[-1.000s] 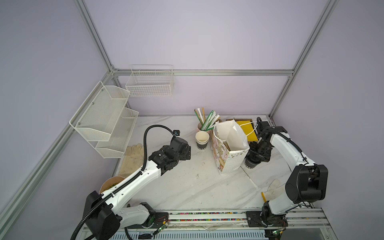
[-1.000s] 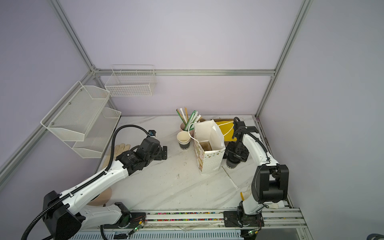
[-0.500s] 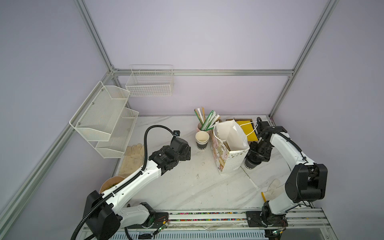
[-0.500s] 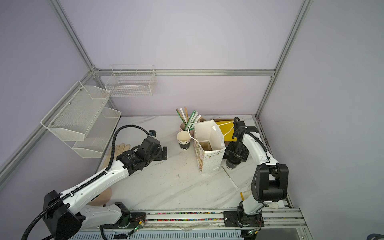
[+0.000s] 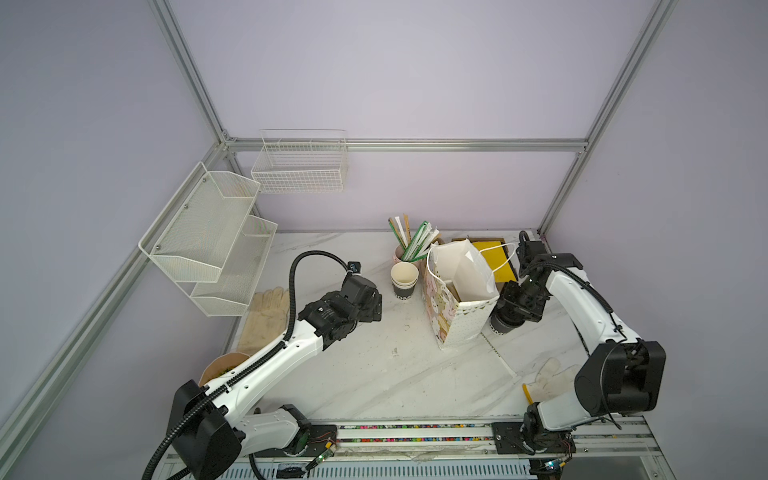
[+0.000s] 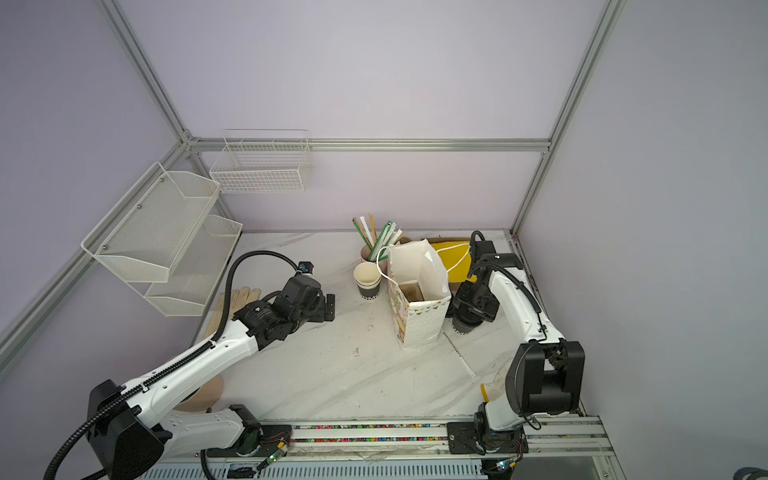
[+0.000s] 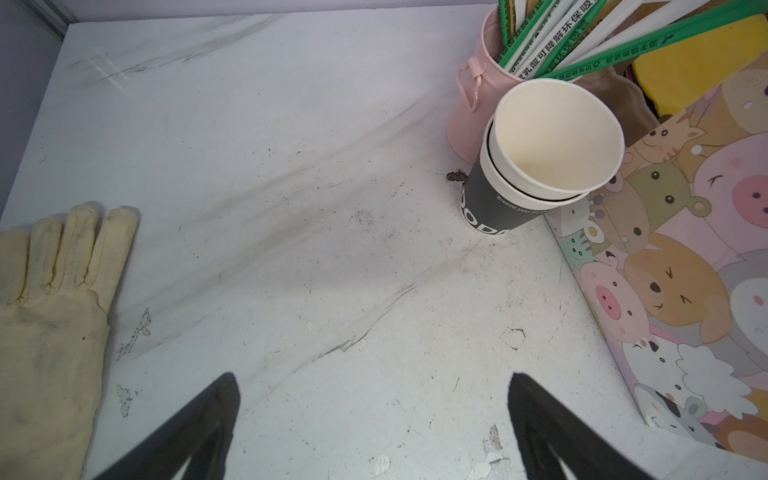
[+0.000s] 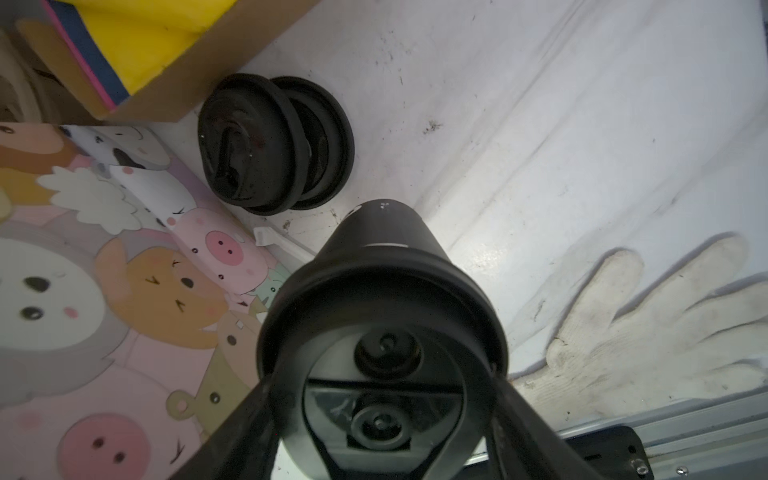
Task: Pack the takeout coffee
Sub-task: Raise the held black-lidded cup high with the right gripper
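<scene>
Seeing right pincer clamped on takeout coffee right of centre, paper bag just beside on its left, glove lower right. Also seeing left pincer wide apart over bench.

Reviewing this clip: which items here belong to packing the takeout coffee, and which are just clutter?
In the job: lidded black coffee cup; right gripper, closed on it; cartoon-animal paper bag.

Lying about: nested cup stack; pink straw pail; loose black lids; yellowish glove; white glove; cardboard box; wire wall basket.
</scene>
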Robot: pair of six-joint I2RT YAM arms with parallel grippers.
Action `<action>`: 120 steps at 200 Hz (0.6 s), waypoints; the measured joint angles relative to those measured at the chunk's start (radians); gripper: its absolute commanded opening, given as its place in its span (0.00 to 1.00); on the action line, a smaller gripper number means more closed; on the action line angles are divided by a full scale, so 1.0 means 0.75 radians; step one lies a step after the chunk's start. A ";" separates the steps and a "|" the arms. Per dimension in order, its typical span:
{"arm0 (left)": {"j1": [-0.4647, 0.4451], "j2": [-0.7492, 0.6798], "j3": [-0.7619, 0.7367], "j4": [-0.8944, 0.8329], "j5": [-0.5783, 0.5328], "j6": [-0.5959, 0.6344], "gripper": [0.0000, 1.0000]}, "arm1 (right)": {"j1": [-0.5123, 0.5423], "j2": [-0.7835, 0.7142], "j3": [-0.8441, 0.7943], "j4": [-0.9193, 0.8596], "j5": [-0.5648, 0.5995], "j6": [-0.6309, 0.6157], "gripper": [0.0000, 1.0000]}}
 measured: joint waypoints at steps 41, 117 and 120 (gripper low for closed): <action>0.001 0.000 0.000 0.000 0.006 -0.001 1.00 | 0.000 -0.144 0.054 -0.077 0.129 0.007 0.67; 0.009 0.000 0.000 0.001 0.016 -0.012 1.00 | 0.003 -0.302 0.518 -0.210 0.339 0.010 0.66; 0.009 0.000 0.000 0.000 0.016 -0.012 1.00 | 0.005 -0.301 0.538 -0.212 0.338 0.009 0.66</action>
